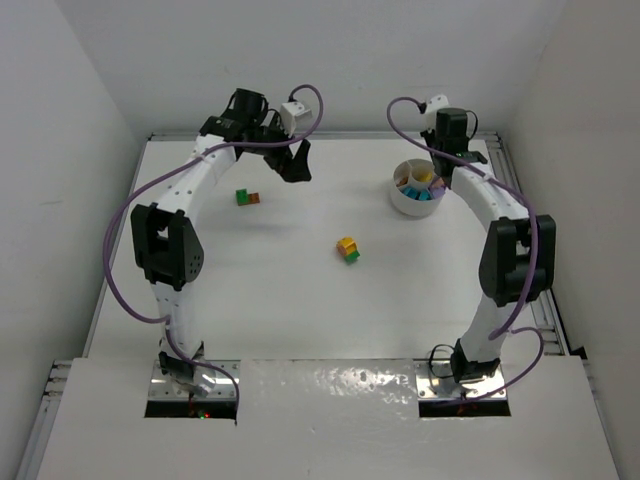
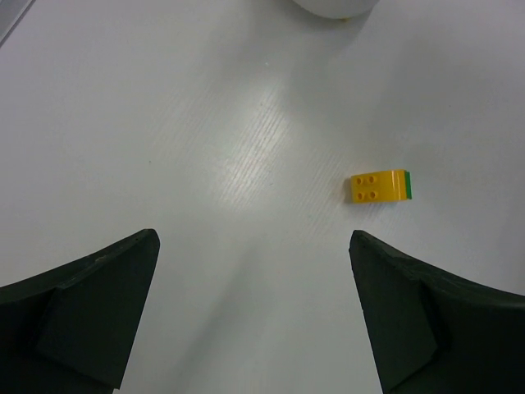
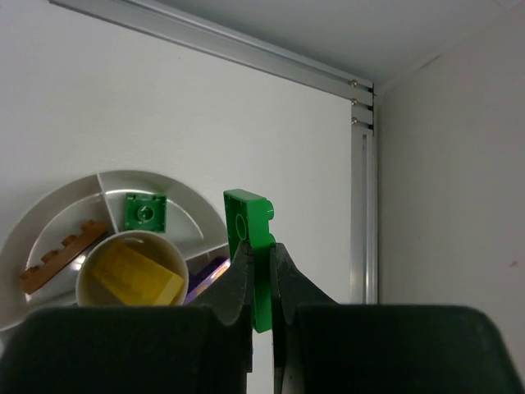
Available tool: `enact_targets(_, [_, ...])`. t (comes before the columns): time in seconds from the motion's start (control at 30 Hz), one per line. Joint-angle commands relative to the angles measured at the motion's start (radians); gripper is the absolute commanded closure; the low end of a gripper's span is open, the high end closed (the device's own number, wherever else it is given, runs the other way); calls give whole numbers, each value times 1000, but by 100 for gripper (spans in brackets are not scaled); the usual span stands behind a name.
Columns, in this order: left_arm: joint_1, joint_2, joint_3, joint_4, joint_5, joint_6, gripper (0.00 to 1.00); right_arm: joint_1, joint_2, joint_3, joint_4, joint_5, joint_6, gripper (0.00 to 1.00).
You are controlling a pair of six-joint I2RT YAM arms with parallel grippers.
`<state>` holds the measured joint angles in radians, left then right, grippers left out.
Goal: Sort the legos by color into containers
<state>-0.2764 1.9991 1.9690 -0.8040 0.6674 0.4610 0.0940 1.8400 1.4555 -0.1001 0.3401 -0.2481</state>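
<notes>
The right claw (image 3: 261, 275) pinches a green lego (image 3: 248, 220) mid-frame, hiding part of the white dish (image 3: 98, 174) cut off at lower left. The left claw (image 2: 253, 246) hangs spread over the white table (image 2: 205, 123), a yellow-and-green lego (image 2: 380, 186) right of centre.

Your top camera looks down from above and behind the arms (image 1: 165, 245) and takes in the whole table (image 1: 300, 300). The left wrist camera looks down between its fingers (image 2: 82, 312) from some height and shares the yellow brick (image 2: 371, 187) with the top view. The right wrist camera sits close over the dish (image 3: 49, 213), facing the table's far right corner past a green brick (image 3: 253, 238); the top view shows this dish too.
</notes>
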Motion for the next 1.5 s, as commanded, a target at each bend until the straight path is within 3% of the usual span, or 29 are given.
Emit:
enact_targets(0.0, [-9,-37,-2,45,-34,-19,0,9,-67,-41,2,4,26,100])
enact_targets(0.53, [-10,-63,-71,265,-140,-159,0,9,-283,-296,-27,-144,207,100])
enact_targets(1.17, [-67,23,-48,489,-269,-245,0,9,-308,-325,-53,-217,271,100])
enact_targets(1.3, [-81,56,-3,506,-282,-243,0,9,-288,-294,-46,-222,254,100])
enact_targets(1.4, [-89,81,22,517,-282,-249,0,3,-249,-245,-18,-240,152,100])
enact_targets(1.47, [-89,82,22,525,-285,-249,0,-13,-191,-166,-7,-313,136,100])
